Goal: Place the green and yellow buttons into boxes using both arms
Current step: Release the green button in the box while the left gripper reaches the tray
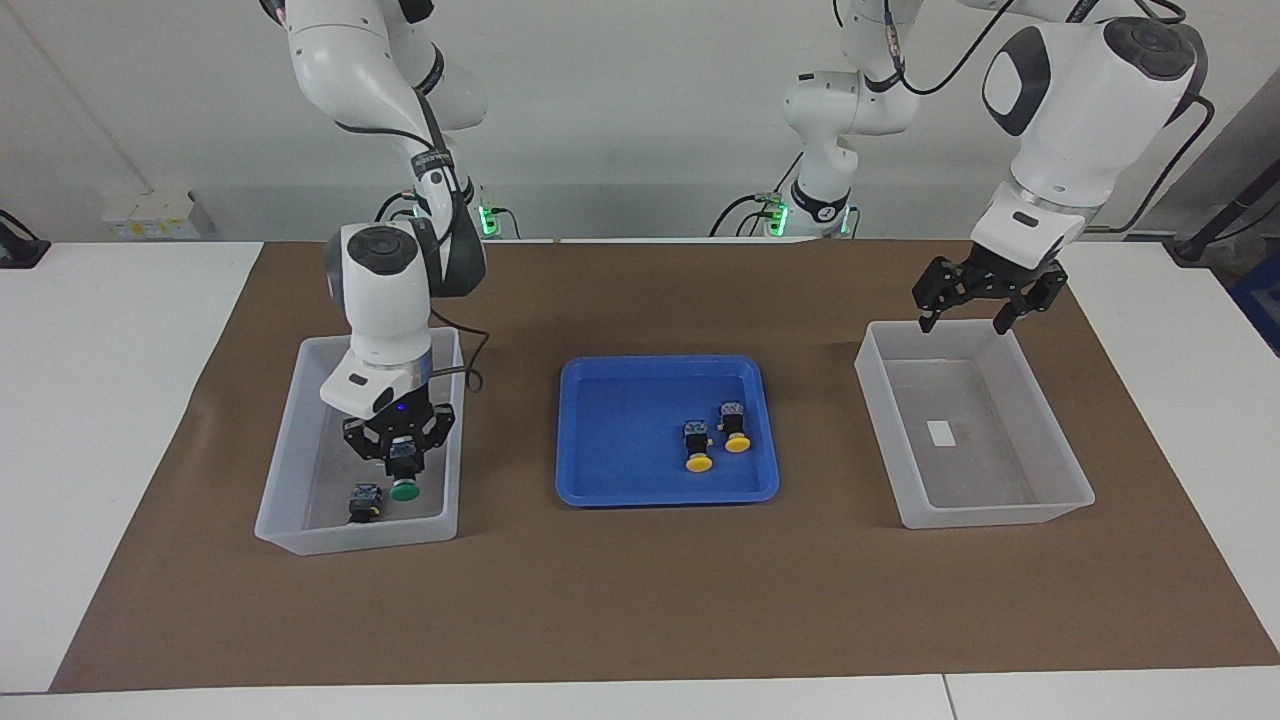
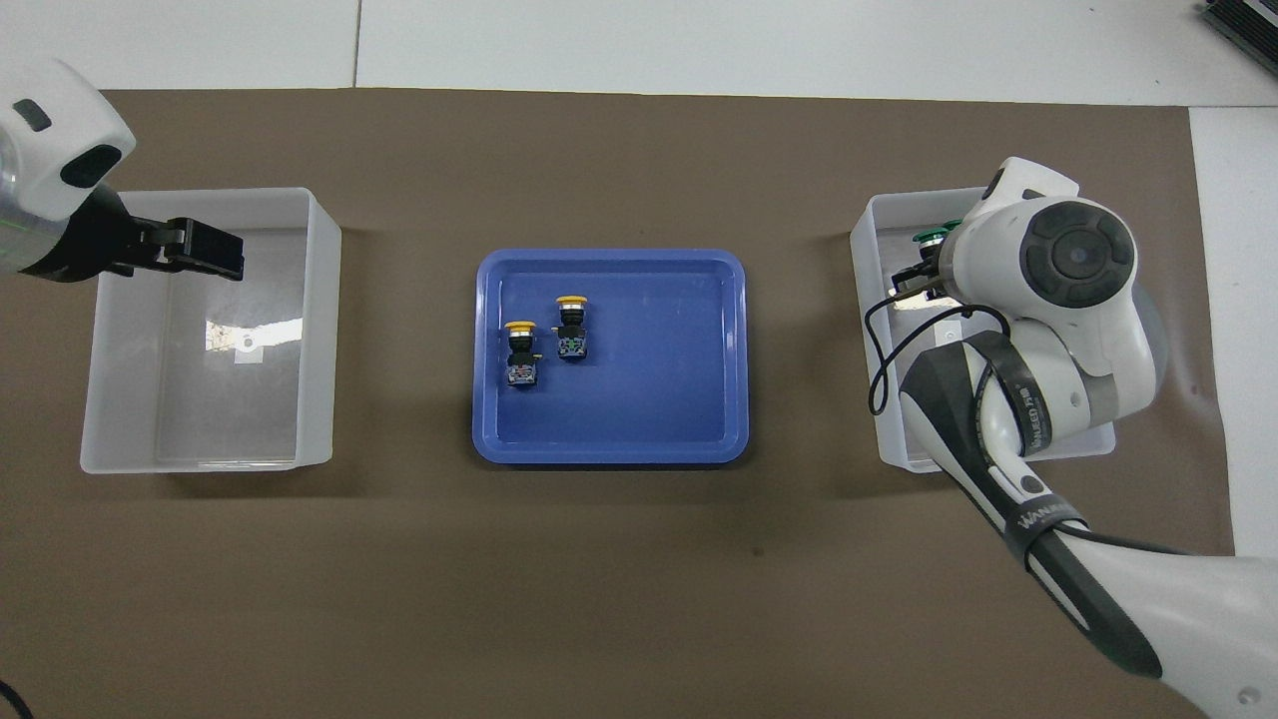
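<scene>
a: where is the green button (image 1: 404,489) right now?

b: the right gripper (image 1: 401,466) is pinching it by its black body, cap pointing sideways, away from the robots, low inside the box (image 1: 290,440) at the right arm's end of the desk (image 1: 640,620). another button (image 1: 365,503) already lies in that box, just beside it.

a: so what should the arm do to finish this step well?

b: i think it should go down a little more, until the button nearly rests on the box floor, and then let go. dropping it from high up could make it bounce or roll.

a: could it bump the button that is already there?

b: maybe. they look very close, so it is better to set this one down a bit to the side and lift straight up after.

a: and the other arm?

b: the left gripper (image 1: 977,306) has its fingers spread and holds nothing. it hangs over the other box (image 1: 1060,470). that box looks empty.

a: what is left?

b: two yellow buttons (image 1: 698,445) lie side by side in the blue tray (image 1: 620,480) in the middle. my guess is the left arm takes those next.
</scene>
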Controlling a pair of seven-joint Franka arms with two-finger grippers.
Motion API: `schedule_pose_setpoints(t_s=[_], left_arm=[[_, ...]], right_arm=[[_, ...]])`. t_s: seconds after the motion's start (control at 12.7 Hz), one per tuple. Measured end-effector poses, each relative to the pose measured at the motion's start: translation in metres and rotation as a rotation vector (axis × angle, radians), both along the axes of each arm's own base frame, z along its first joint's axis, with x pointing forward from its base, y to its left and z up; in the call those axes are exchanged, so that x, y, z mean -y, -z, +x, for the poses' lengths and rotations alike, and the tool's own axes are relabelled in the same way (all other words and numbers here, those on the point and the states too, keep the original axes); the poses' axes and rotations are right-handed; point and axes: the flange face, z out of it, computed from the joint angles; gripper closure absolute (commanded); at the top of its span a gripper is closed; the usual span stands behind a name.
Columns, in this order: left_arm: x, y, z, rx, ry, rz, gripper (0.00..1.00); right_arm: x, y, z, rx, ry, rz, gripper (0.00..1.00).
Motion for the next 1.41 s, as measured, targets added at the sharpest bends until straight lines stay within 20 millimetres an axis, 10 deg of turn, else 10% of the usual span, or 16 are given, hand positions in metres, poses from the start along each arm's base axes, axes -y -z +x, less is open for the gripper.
schedule_pose_setpoints(t_s=[0.24, 0.47, 0.94, 1.41], left_arm=[[0.029, 0.016, -0.003, -0.011, 0.017, -0.001, 0.0], [0.086, 0.062, -0.008, 0.004, -0.031, -0.014, 0.0], [0.157, 0.158, -0.016, 0.027, -0.108, -0.037, 0.0], [0.217, 0.237, -0.028, 0.023, -0.097, -0.039, 0.0]], right_arm=[[0.005, 0.02, 0.006, 0.021, -0.003, 0.021, 0.99], [0.013, 0.03, 0.009, 0.022, 0.006, 0.029, 0.23], [0.014, 0.017, 0.011, 0.032, 0.012, 0.025, 0.13], [0.023, -0.092, -0.015, -0.042, 0.247, 0.174, 0.0]])
